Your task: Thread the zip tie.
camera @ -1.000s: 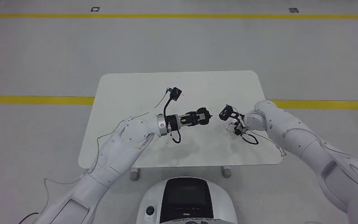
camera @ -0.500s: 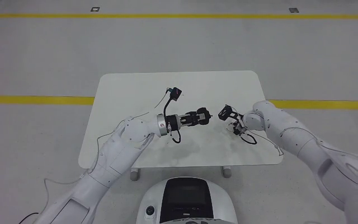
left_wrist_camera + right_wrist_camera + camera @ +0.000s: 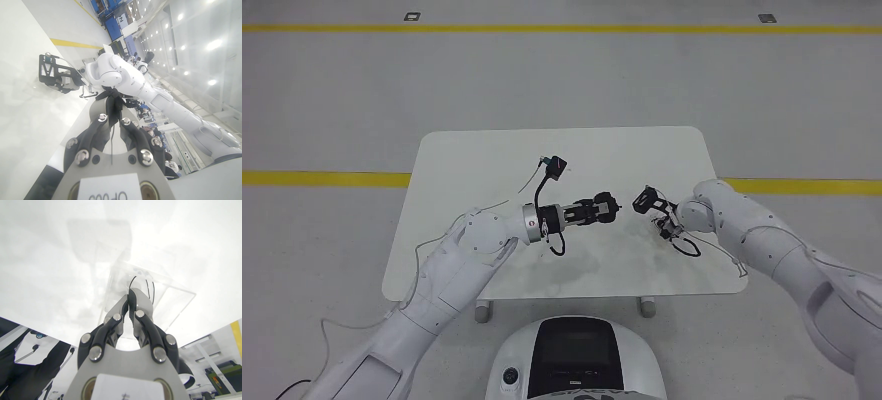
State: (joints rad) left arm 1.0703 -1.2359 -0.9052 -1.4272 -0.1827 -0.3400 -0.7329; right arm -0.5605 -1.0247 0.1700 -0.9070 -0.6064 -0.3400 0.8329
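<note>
L claw (image 3: 112, 106) is clamped on the thin black zip tie (image 3: 112, 136), above the smooth white worktop (image 3: 472, 170). R claw (image 3: 129, 296) is pinched shut on a thin black strand (image 3: 131, 280), maybe the same tie, over a clear plastic box (image 3: 177, 306).

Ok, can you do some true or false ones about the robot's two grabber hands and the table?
1. The left gripper is wide open. False: it is shut on a black zip tie.
2. The right gripper has its fingers pressed together. True: a thin black strand sticks out past their tips.
3. Both grippers are over the white table. True.
4. The two grippers are touching each other. False: the top view shows a small gap between them.
</note>
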